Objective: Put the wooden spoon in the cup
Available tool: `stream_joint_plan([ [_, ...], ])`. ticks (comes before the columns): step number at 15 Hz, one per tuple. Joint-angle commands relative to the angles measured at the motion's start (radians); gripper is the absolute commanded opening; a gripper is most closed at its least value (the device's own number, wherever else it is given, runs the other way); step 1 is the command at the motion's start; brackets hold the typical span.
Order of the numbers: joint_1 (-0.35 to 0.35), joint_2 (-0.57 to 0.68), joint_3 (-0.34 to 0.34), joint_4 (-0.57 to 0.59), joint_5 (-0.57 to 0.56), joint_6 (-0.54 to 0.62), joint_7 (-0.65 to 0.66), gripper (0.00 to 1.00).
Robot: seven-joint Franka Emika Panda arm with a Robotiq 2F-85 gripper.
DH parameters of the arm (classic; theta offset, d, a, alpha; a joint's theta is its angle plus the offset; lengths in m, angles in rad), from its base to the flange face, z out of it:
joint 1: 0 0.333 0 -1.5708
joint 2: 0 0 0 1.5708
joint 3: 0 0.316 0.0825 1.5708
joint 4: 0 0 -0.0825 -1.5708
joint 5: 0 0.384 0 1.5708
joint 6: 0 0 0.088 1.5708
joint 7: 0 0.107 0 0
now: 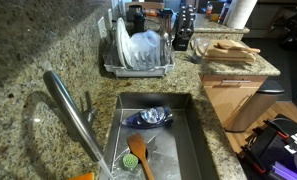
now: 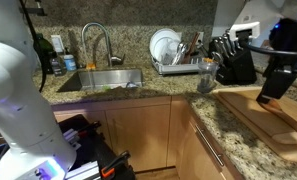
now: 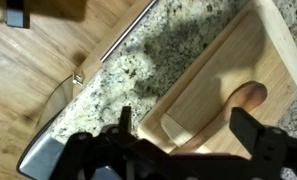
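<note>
Gripper [image 3: 188, 140] open, jaws wide, holding nothing, hovering over the wooden spoon [image 3: 249, 95], which lies flat on the cutting board [image 3: 223, 55] (only its rounded end shows clearly). Further off, the cup [image 2: 206, 80] sits on the counter [image 2: 138, 92] nr the knife block [image 2: 233, 62]. Risk: spoon's slim & flat, so the fingers may scrape the board and skid it away; small cup could tip on insertion.

An exterior view looks down from high beside the faucet [image 1: 68, 105] over the sink [image 1: 180, 150] toward the dish rack [image 1: 138, 71] and cutting board [image 1: 228, 52], an exterior view faces that same counter [image 2: 138, 92] from lower out in the room, and the wrist view hangs close above the board.
</note>
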Motion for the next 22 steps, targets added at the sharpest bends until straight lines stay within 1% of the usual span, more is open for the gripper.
stream_joint_plan([
  [1,-0.126,0.198,0.076,0.249,0.124,-0.073,0.152,1.0],
  [2,-0.153,0.239,0.092,0.308,0.137,-0.086,0.213,1.0],
  [3,-0.13,0.143,0.111,0.177,0.081,-0.018,0.145,1.0],
  [4,-0.152,0.18,0.122,0.228,0.088,-0.028,0.185,1.0],
  [6,-0.171,0.219,0.129,0.279,0.093,-0.041,0.213,1.0],
  [7,-0.185,0.229,0.138,0.28,0.08,-0.106,0.21,1.0],
  [8,-0.211,0.295,0.143,0.338,0.082,-0.163,0.3,1.0],
  [10,-0.282,0.426,0.166,0.46,0.131,-0.203,0.372,1.0],
  [11,-0.313,0.462,0.175,0.509,0.141,-0.246,0.414,1.0],
  [13,-0.365,0.534,0.192,0.602,0.149,-0.271,0.53,1.0],
  [15,-0.4,0.59,0.211,0.704,0.133,-0.304,0.682,1.0],
  [16,-0.382,0.518,0.223,0.572,0.102,-0.226,0.581,1.0],
  [17,-0.397,0.538,0.233,0.604,0.095,-0.231,0.603,1.0],
  [19,-0.399,0.541,0.24,0.604,0.092,-0.23,0.602,1.0],
  [20,-0.385,0.566,0.226,0.63,0.072,-0.22,0.672,1.0],
  [21,-0.379,0.592,0.222,0.661,0.07,-0.183,0.746,1.0],
  [22,-0.382,0.626,0.234,0.713,0.082,-0.158,0.832,1.0],
])
